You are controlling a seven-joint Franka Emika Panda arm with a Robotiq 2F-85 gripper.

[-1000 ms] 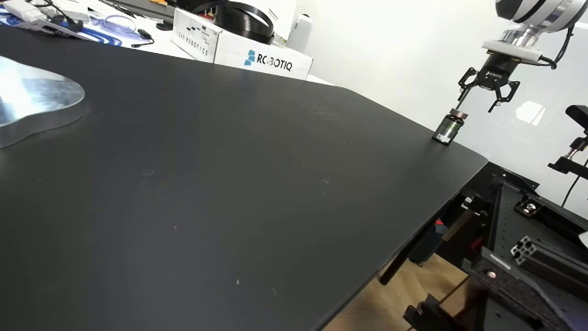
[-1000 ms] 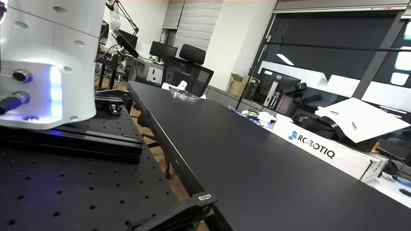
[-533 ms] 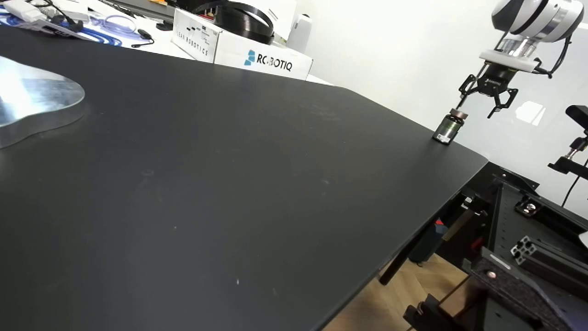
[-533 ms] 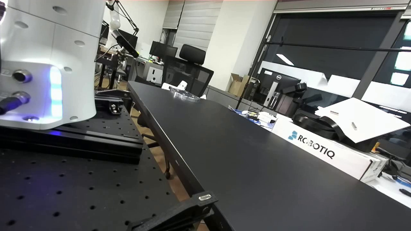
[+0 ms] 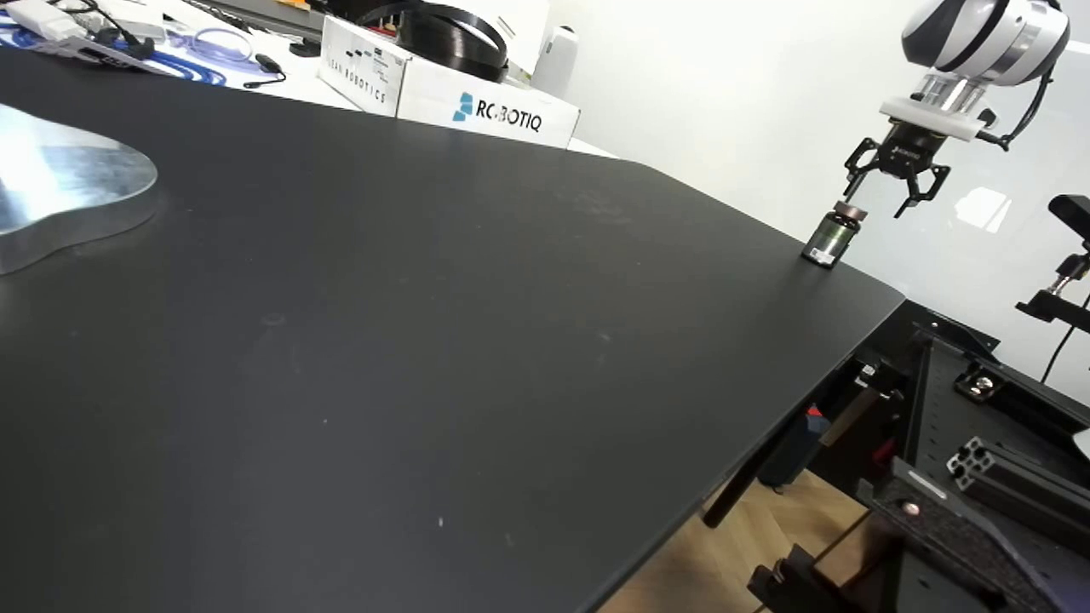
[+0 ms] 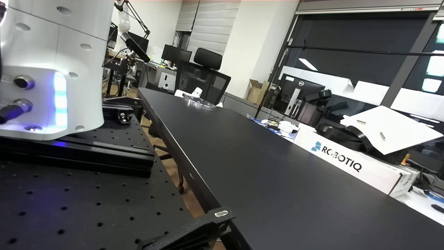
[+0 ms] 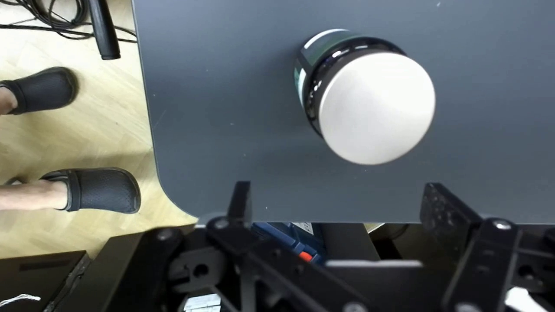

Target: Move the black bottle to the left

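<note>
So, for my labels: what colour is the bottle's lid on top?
Whitish grey; the lid top shows best in the wrist view.

Both exterior views look aslant across the table (image 5: 477, 340); the wrist view, close above, faces down.

Bright glare patch on the white wall (image 5: 724, 102)

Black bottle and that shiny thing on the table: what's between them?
Only the dark tabletop lies between the black bottle and the shiny thing, seen in an exterior view.
</note>
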